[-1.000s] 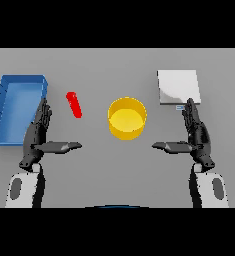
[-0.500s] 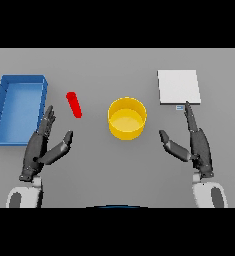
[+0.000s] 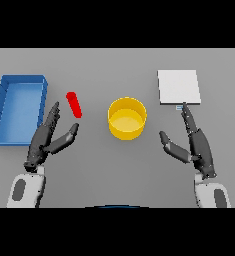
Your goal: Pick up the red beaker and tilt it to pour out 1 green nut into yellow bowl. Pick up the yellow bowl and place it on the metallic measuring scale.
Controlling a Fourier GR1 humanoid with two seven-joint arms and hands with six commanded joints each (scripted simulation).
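Your left robot hand [image 3: 45,141] spreads wide just near of the red beaker [image 3: 74,104]; right robot hand [image 3: 198,145] spreads wide too; the yellow bowl sits between them.

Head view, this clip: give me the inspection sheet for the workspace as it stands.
Surface: flat grey table.
Job's things: small red beaker standing upright, untouched; round yellow bowl upright at centre; square metallic measuring scale bare.
Clutter: blue rectangular tray, far left.
Hands: left hand open near the beaker, holding nothing; right hand open below the scale.
Cables: nothing seen.
Surroundings: nothing seen.
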